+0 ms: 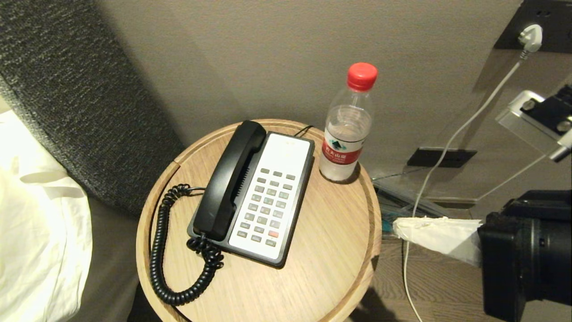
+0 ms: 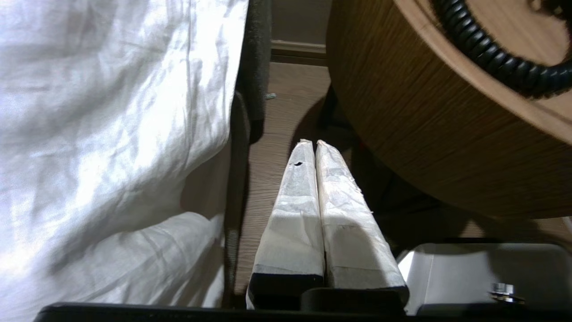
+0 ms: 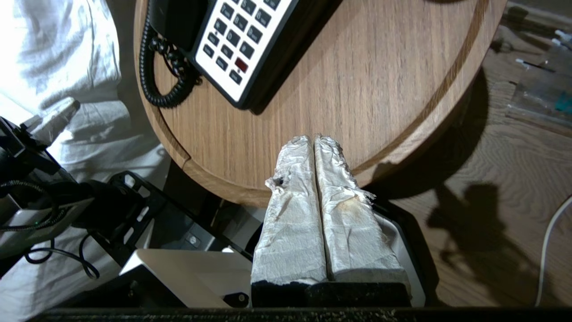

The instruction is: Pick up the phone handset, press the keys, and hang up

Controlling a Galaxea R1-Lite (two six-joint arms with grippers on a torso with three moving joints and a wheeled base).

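Observation:
The black phone handset (image 1: 232, 176) lies in its cradle on the left side of the black-and-white phone base (image 1: 290, 152), whose grey keys (image 1: 268, 201) face up. Its coiled cord (image 1: 160, 250) loops over the round wooden table (image 1: 339, 250). My right gripper (image 1: 395, 226), its fingers wrapped in white, is shut and empty, level with the table's right edge. In the right wrist view the right gripper (image 3: 313, 138) hovers over the table rim, short of the keys (image 3: 232, 40) and the handset (image 3: 178, 18). My left gripper (image 2: 311, 143) is shut and empty, low beside the table's side wall (image 2: 424, 134); a stretch of the cord (image 2: 491, 58) shows above.
A clear water bottle (image 1: 346, 129) with a red cap stands at the table's back right, beside the phone. A white bed sheet (image 1: 31, 232) lies to the left. A white cable (image 1: 429, 179) hangs from a wall plug (image 1: 531, 38) on the right.

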